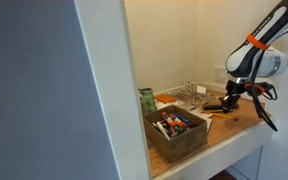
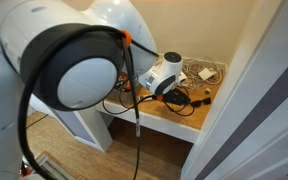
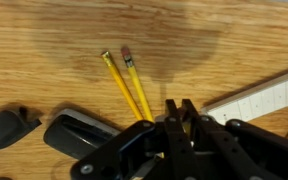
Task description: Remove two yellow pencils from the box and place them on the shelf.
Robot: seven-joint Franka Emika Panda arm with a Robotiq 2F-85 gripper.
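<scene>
Two yellow pencils [image 3: 127, 85] lie side by side on the wooden shelf [image 3: 44, 60], slanting up and to the left. My gripper [image 3: 181, 105] hangs low over the shelf with its fingers close together. The pencils' lower ends run under its left side, outside the finger gap. In an exterior view the gripper [image 1: 230, 99] is at the right end of the shelf [image 1: 239, 130]. The olive-brown box [image 1: 181, 137] with coloured markers stands at the shelf's front left, apart from it. In an exterior view the arm leaves most of the gripper [image 2: 176, 95] visible.
A tangle of white cables lies at the back of the shelf, with a green cup [image 1: 146, 100] behind the box. A black mouse-like object [image 3: 76, 131] and a white power strip [image 3: 256, 94] lie near the gripper. White walls close in the shelf.
</scene>
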